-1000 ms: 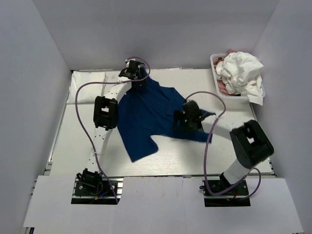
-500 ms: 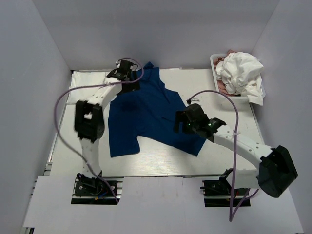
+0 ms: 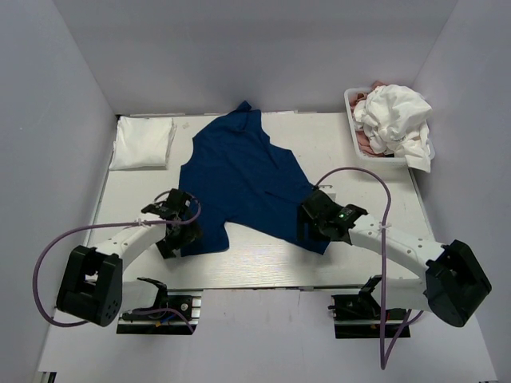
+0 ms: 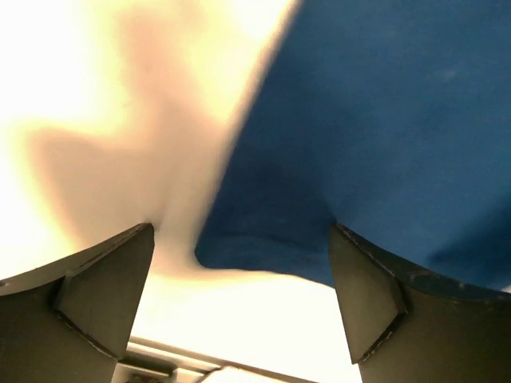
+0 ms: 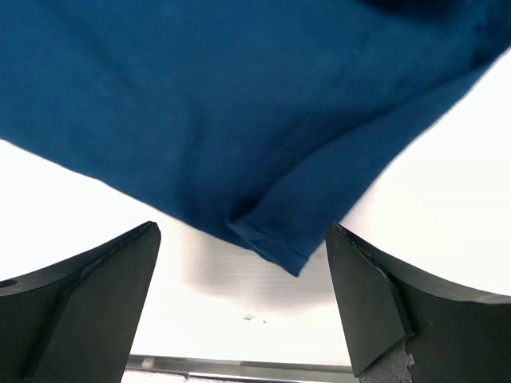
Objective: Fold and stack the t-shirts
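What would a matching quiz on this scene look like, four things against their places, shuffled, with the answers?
1 navy t-shirt
2 folded white cloth
3 basket
4 left gripper

A far right corner, heaped with clothes
B open, at the shirt's near left corner
C far left corner
D spread out in the middle

Pairs: 1-D, 2-C, 3-A, 4-B

The top camera is looking down from high behind the near edge over the whole table [image 3: 263, 255], while each wrist camera is facing, at close range, one near hem corner of the shirt [image 3: 239, 175], which all three views are sharing.
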Robot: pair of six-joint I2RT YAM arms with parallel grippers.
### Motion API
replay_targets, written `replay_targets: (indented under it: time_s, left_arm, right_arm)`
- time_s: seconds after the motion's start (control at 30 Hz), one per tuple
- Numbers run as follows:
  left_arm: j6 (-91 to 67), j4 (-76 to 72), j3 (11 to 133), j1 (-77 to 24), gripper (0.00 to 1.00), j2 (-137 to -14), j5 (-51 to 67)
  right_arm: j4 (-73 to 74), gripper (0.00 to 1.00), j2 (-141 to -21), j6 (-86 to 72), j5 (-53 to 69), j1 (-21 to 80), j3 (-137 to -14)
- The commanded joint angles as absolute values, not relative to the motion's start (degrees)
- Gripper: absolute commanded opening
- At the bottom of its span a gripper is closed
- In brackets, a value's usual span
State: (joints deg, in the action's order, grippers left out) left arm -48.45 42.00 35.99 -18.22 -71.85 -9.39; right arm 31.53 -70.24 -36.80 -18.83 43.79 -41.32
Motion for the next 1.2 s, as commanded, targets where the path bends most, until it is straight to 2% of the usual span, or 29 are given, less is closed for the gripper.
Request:
replay_targets:
  time_s: [0.0, 0.17, 0.27, 0.4, 0.5, 0.53, 0.6, 0.63, 0.73, 0.77, 1.0, 1.17]
  left_arm:
    - [-53.96, 41.92, 32.62, -18.37, 1.00, -68.38, -7.04]
    - [-55.72, 40.62, 29.72, -18.37, 1.00, -68.38, -5.98]
    - [-55.72, 38.68, 27.52, -18.37, 0.93, -68.38, -3.27]
    - [-55.72, 35.43, 25.49, -18.37, 0.70, -68.38, -0.27]
    - [-55.20, 32.70, 23.21, -18.90, 0.57, -67.76, 1.93]
    - [-54.67, 32.17, 23.20, -18.90, 0.45, -67.76, 1.93]
    - [-54.67, 32.17, 22.68, -18.90, 0.24, -68.29, 2.54]
    - [-53.97, 31.38, 22.68, -19.42, 0.00, -68.29, 3.16]
    - [-52.21, 29.54, 22.68, -19.42, 0.00, -68.29, 4.48]
    - [-52.21, 29.53, 23.20, -19.42, 0.00, -67.59, 4.48]
    - [-43.87, 29.80, 33.20, -19.42, 0.00, -54.17, 1.95]
    - [-40.96, 30.24, 44.64, -19.42, 0.00, -51.42, -0.88]
  right_arm:
    - [32.08, 0.90, -70.57, -41.38, -22.93, 44.03, -40.52]
    - [31.11, 0.87, -71.63, -42.19, -23.99, 43.77, -39.99]
    - [31.11, 0.83, -73.65, -42.19, -24.43, 43.86, -40.16]
    - [31.90, 0.78, -76.11, -43.50, -24.08, 43.77, -40.08]
    - [32.61, 0.63, -76.73, -44.47, -23.99, 43.68, -39.64]
    - [32.69, 0.48, -76.21, -44.99, -24.69, 43.68, -39.46]
    - [32.96, 0.37, -75.15, -46.57, -25.57, 43.68, -38.94]
    - [32.70, 0.27, -73.58, -47.02, -25.92, 43.86, -38.59]
    - [32.17, 0.12, -70.86, -47.55, -26.28, 43.59, -38.15]
    - [32.25, 0.01, -70.23, -47.55, -26.89, 43.68, -38.14]
    - [33.58, 0.00, -61.89, -49.22, -32.24, 43.33, -40.25]
    - [30.06, 0.00, -53.37, -50.27, -39.80, 42.89, -42.71]
